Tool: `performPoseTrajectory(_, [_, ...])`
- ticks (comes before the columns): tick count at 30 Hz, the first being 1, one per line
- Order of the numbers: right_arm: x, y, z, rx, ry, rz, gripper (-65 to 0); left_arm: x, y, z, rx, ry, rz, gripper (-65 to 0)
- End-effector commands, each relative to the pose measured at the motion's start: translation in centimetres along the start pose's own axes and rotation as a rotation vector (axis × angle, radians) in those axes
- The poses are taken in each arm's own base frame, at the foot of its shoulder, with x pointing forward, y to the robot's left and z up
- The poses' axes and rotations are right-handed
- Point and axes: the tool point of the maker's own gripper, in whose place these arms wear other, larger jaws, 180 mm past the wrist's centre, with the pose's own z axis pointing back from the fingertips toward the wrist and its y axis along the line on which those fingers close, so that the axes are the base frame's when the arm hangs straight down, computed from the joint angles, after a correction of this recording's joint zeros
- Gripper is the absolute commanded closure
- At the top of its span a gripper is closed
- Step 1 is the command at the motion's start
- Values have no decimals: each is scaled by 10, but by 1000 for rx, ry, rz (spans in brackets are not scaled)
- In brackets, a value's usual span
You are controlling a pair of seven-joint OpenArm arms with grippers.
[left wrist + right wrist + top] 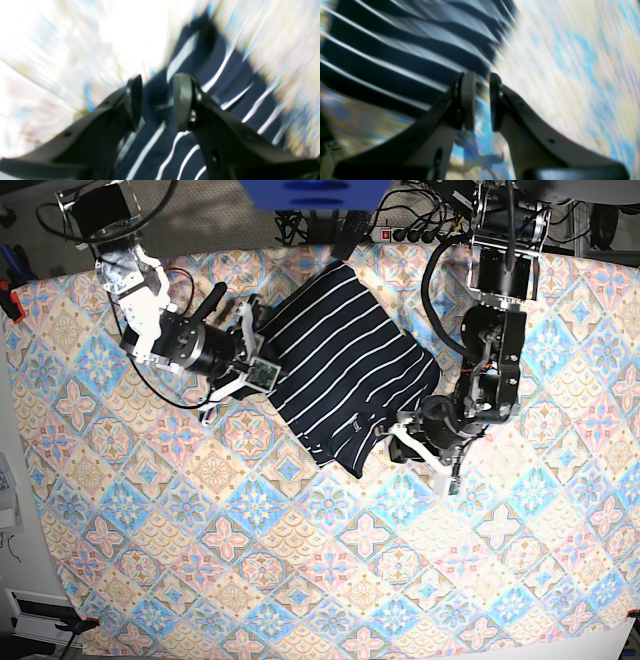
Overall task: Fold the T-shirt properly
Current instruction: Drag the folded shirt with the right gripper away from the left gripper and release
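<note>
The T-shirt (340, 370), dark navy with thin white stripes, lies folded into a compact slanted block on the patterned tablecloth (300, 560). My left gripper (390, 438) sits at the shirt's lower right corner. In the left wrist view the left gripper (157, 102) is open, with the striped T-shirt (225, 82) showing below and between the fingers. My right gripper (257, 348) is at the shirt's left edge. In the right wrist view the right gripper (482, 102) stands slightly open over the tablecloth, with the T-shirt (395, 50) just beyond its tips. Both wrist views are blurred.
The tablecloth (120, 510) covers the whole table. A power strip and cables (410, 232) lie at the bottom left of the picture. A blue object (315, 192) sits at the top edge, behind the shirt.
</note>
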Motion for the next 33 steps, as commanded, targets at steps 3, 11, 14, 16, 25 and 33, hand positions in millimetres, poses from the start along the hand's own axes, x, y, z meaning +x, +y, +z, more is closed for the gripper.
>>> performPoseTrajectory(3, [39,11,-14,40,-93,40,-97,10,24,27,49,-52,46,-208])
performPoseTrajectory(11, [107,59,-53,178,-228,58,-97,-22,72,94,182,-113,132,-208])
performPoseTrajectory(14, [117,77,-74,240,-228,53,-97,-33,77,114,216,-133,166,-208])
performPoseTrajectory(16, [119,86,-87,280,-210,60,-97,-39,85,129,252,-150,200,-208])
performPoseTrajectory(25, [101,109,-145,410,-104,12,-97,-73,92,152,304,-107,238,-208])
performPoseTrajectory(33, [46,91,-161,409,-18,-93,-87,-79,89,155,304,-102,244,-208])
